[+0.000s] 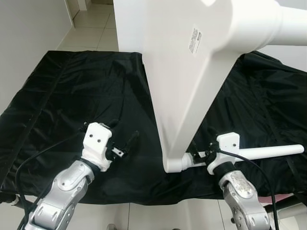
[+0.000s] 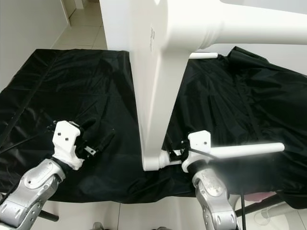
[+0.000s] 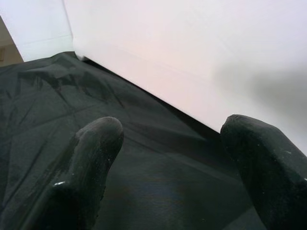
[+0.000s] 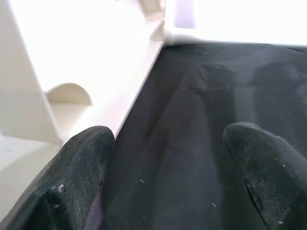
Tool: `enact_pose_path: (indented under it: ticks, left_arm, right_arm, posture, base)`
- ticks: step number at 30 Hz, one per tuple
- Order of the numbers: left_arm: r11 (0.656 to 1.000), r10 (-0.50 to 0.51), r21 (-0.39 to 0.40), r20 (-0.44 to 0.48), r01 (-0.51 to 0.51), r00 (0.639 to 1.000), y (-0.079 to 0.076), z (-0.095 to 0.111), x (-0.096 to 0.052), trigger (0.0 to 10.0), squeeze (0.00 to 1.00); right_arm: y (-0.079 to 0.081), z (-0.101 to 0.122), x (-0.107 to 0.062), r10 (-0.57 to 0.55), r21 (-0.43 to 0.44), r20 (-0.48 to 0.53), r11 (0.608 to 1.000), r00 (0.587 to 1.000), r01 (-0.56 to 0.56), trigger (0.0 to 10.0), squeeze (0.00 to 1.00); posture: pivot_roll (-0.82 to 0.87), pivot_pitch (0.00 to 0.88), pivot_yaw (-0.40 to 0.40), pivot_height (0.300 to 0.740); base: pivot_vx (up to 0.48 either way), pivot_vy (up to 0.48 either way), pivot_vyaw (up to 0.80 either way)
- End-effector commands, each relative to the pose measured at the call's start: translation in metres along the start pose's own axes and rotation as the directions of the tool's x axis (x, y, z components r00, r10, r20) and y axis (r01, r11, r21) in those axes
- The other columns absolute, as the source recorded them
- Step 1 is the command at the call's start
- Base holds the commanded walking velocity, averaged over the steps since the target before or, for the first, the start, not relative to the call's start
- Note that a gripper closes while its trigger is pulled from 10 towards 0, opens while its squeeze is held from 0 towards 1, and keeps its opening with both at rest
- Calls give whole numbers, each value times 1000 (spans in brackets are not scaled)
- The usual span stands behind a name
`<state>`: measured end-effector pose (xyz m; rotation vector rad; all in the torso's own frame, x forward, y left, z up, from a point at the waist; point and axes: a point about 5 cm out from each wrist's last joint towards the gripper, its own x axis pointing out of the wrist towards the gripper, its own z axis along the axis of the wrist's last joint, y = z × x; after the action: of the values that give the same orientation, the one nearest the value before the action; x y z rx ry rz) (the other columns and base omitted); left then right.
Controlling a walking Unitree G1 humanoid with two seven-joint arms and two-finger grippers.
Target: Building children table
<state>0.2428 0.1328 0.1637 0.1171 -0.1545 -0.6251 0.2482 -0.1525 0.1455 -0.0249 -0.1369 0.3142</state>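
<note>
White tabletop (image 1: 187, 76) stands on edge on the black cloth (image 1: 72, 96), tilted, long axis running away from the robot; its near corner rests on the cloth between the two arms. Underside faces the robot's right. One fitted white leg (image 1: 288, 24) projects from the top corner toward the right, horizontal. A second white leg (image 1: 268, 152) lies low at the near corner, also pointing right, its socket end (image 1: 177, 164) at the panel's bottom edge.

Small printed label (image 1: 194, 40) on the outer face, toward the robot's left; text too small to read.

Left gripper (image 1: 123, 143): fingers parted, nothing between them, hovering over the cloth just beside the panel's face; left wrist view shows both fingertips (image 3: 96, 143) apart over cloth.

Right gripper (image 1: 197, 155): at the low leg near the socket; right wrist view shows fingers (image 4: 86, 158) spread wide, cloth between them, holding nothing.
</note>
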Motion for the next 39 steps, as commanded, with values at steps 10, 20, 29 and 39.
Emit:
enact_pose_path:
  ticks: [10, 20, 29, 39]
  left_arm:
    - [980, -201, -1, -25, 201, 979, -13, 2, -7, 10000, 0]
    - [965, -262, 3, -62, 263, 963, 0, 4, -23, 10000, 0]
    - [963, -269, 2, -72, 269, 961, 1, 5, -23, 10000, 0]
    - [941, -339, -36, -99, 337, 935, -1, 5, -32, 10000, 0]
  right_arm:
    - [14, -7, 7, 174, 31, -64, 985, 983, -173, 10000, 0]
    - [25, -14, 10, 244, 62, -93, 969, 965, -239, 10000, 0]
    - [30, -16, 12, 265, 74, -94, 963, 960, -258, 10000, 0]
    - [39, -23, 11, 272, 110, -103, 959, 957, -261, 10000, 0]
  posture:
    - [15, 124, -12, 740]
    - [27, 125, -22, 740]
    - [28, 130, -17, 740]
    - [33, 145, -10, 740]
  base:
    - [0, 0, 0]
    - [0, 0, 0]
    - [0, 0, 0]
    - [0, 0, 0]
